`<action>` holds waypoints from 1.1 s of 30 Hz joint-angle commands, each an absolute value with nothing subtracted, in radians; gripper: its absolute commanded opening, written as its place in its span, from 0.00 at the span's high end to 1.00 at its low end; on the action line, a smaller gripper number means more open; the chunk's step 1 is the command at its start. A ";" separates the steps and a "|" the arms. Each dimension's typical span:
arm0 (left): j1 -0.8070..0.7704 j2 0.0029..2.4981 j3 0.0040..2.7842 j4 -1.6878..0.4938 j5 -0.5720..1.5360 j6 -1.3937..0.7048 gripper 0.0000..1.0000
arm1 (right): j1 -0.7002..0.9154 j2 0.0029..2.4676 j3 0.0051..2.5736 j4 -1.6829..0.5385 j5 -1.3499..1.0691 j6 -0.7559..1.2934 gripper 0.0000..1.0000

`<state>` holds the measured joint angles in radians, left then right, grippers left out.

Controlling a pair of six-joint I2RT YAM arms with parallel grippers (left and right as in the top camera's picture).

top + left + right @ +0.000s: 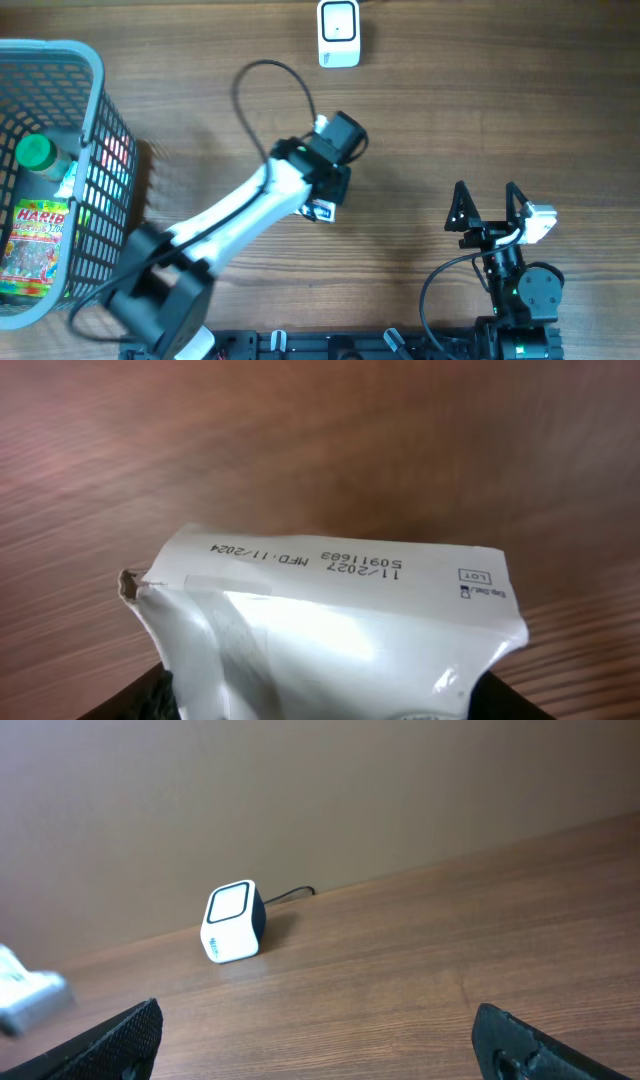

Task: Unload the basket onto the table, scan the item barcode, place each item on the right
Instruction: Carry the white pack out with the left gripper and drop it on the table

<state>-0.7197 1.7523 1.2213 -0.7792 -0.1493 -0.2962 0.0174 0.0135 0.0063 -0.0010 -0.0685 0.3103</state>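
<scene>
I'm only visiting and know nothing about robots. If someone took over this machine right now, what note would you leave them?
Left gripper: opening on the white packet, over the middle of the table.
Right gripper: open, empty, at the near right.
Scanner: at the far edge, well apart from the packet.
Done: packet picked up.
Left: release it onto the table; no barcode shows in these views.
Basket on the left holds other items.

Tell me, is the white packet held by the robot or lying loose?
Held. The white packet juts out from between the fingers of the left gripper, with the table blurred behind it.
</scene>
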 commanded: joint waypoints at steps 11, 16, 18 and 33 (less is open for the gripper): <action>-0.795 1.795 1.217 -0.791 -0.258 0.517 0.00 | 0.021 0.009 0.005 0.001 -0.052 0.318 0.00; -0.807 1.623 1.250 -0.794 -0.316 0.504 0.00 | 0.021 0.009 0.005 0.001 -0.052 0.318 0.00; -0.794 1.543 1.277 -0.803 -0.315 0.450 0.00 | 0.021 0.009 0.005 0.001 -0.052 0.317 0.00; 0.049 0.901 1.354 -0.797 -0.432 -0.410 0.00 | 0.021 0.009 0.005 0.001 -0.052 0.318 0.00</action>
<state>-0.1230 0.9054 1.3460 -0.8032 -0.3786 -0.1535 0.0174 0.0139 0.0063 -0.0010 -0.0685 0.3107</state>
